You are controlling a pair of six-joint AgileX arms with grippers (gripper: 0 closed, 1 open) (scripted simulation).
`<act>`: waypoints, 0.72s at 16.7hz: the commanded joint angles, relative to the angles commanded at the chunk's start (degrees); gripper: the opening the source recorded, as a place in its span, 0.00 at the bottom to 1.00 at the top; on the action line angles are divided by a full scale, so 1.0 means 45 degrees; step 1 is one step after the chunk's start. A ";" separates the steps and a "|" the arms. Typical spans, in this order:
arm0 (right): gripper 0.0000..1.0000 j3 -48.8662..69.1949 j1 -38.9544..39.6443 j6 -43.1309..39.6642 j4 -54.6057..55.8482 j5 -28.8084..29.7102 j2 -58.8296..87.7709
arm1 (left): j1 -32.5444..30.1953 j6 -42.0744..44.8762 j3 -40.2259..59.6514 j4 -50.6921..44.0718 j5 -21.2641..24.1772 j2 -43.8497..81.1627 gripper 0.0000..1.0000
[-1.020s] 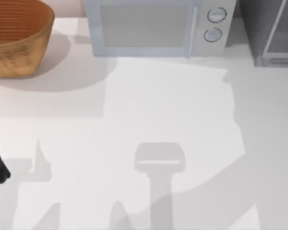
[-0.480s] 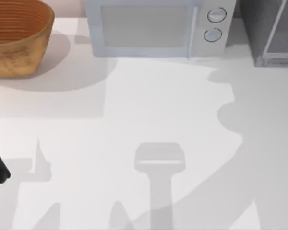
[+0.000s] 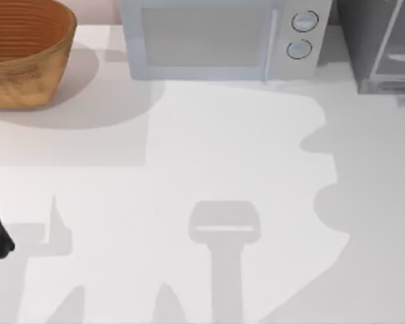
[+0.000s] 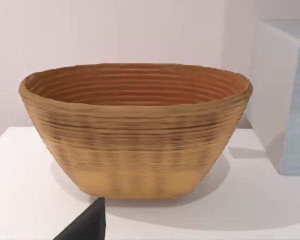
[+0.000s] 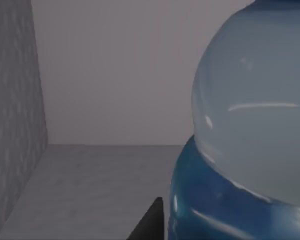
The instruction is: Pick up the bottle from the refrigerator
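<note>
Inside the refrigerator [image 5: 15,125], the bottle [image 5: 250,150] looms, cap cut off.

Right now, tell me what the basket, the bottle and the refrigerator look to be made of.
Basket: looks like woven wicker or coiled fibre, matte tan-brown, with ridged horizontal bands.
Bottle: probably clear, glossy plastic, going by the translucent pale body with bright highlights; a shiny blue label band wraps it lower down.
Refrigerator: dark grey speckled wall, stone-like or textured paint; hard to tell which.

basket [image 3: 23,50] back left, microwave [image 3: 219,39] beside it, refrigerator [image 3: 381,44] back right
</note>
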 joint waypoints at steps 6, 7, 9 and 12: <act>0.00 -0.2197 -0.0311 0.0038 0.0944 -0.0323 -0.1416 | 0.0000 0.0000 0.0000 0.0000 0.0000 0.0000 1.00; 0.00 -0.2197 -0.0311 0.0038 0.0944 -0.0323 -0.1416 | 0.0000 0.0000 0.0000 0.0000 0.0000 0.0000 1.00; 0.00 -0.2158 -0.0239 0.0059 0.0907 -0.0312 -0.1340 | 0.0000 0.0000 0.0000 0.0000 0.0000 0.0000 1.00; 0.00 -0.2193 -0.0225 0.0049 0.0511 -0.0195 -0.1719 | 0.0000 0.0000 0.0000 0.0000 0.0000 0.0000 1.00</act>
